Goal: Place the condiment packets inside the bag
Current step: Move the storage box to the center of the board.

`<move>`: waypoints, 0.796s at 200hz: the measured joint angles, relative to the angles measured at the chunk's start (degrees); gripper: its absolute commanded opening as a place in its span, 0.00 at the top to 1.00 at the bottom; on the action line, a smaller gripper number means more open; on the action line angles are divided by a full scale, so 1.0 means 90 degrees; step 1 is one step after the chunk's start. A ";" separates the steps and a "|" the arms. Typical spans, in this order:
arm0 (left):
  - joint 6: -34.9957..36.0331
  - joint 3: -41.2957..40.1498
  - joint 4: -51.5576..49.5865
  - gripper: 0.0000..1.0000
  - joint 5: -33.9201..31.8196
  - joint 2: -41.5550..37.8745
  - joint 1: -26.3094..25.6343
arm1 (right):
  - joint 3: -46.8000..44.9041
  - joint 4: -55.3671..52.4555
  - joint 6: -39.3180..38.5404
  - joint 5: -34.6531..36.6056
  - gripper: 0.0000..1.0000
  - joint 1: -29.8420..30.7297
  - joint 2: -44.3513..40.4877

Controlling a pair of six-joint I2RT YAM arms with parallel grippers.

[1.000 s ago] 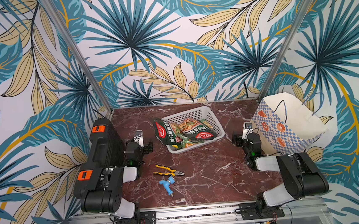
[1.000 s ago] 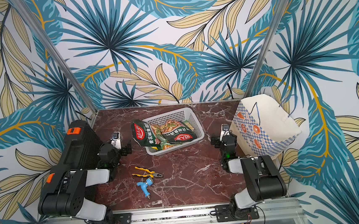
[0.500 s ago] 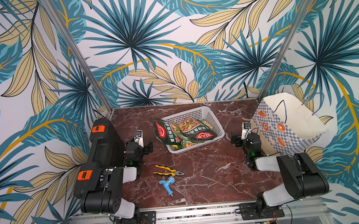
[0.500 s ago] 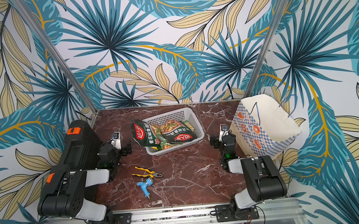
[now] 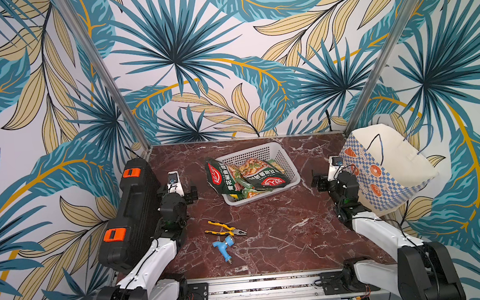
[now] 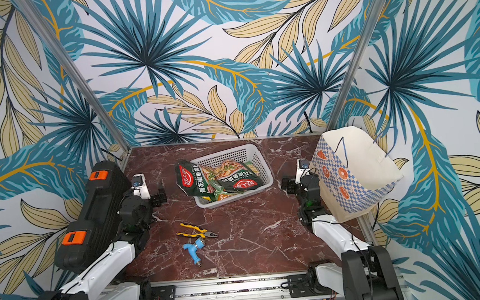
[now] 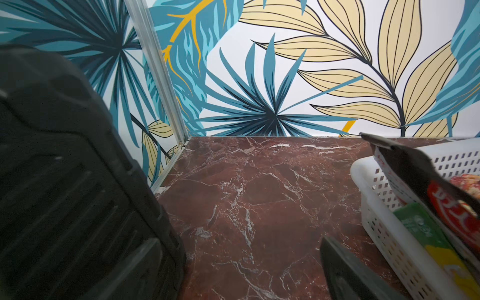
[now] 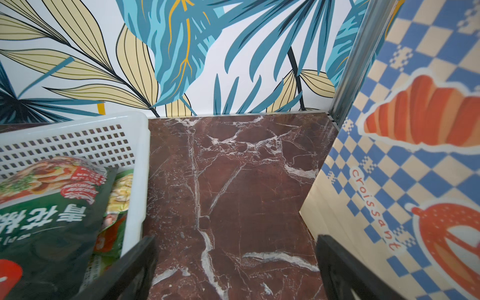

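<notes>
Judged the opening step: no packet looks bagged yet. Foreground: pliers lie on the table. Middle: left gripper and right gripper sit low at either side, both spread wide, empty. Beyond: the condiment packets lie heaped in the basket, 1 draped over its rim; the bag stands open beside the right gripper. Next: probably reach in and pinch the topmost one.

Red-brown marble tabletop is bare between the white perforated plastic basket and the cream checkered paper bag: open lane. Another bare strip between the basket and the big black ribbed case with orange latches on the left edge. Yellow-handled pliers and blue plastic tap lie front-centre, just beside each other. Dark green glossy packets overhang the basket's left rim. Bag mouth open on top.
</notes>
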 measured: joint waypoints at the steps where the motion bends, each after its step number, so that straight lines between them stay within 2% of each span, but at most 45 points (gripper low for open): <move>1: -0.0012 0.0002 -0.0022 0.00 0.0002 -0.0019 0.0000 | 0.0007 -0.0022 0.0012 -0.0002 0.00 0.0000 -0.0017; 50: -0.1353 0.0393 -0.1598 0.00 0.0406 -0.1020 -0.0007 | 0.0500 -0.1435 0.0814 -0.0323 0.00 0.0005 -0.1117; 74: -0.1948 0.0794 -0.2458 0.00 0.1071 -0.1297 -0.0007 | 0.0702 -0.2140 0.1161 -0.0588 0.00 0.0005 -0.1530; 97: -0.2171 0.1207 -0.3160 0.00 0.1863 -0.1460 -0.0007 | 0.0967 -0.2863 0.1411 -0.0806 0.00 0.0005 -0.1681; 130: -0.2222 0.1217 -0.3407 0.00 0.2873 -0.1909 -0.0007 | 0.1226 -0.3825 0.1792 -0.0937 0.00 0.0005 -0.1688; 159: -0.2710 0.0602 -0.2939 0.00 0.3096 -0.2256 -0.0005 | 0.1224 -0.4192 0.2086 -0.1192 0.00 0.0002 -0.1630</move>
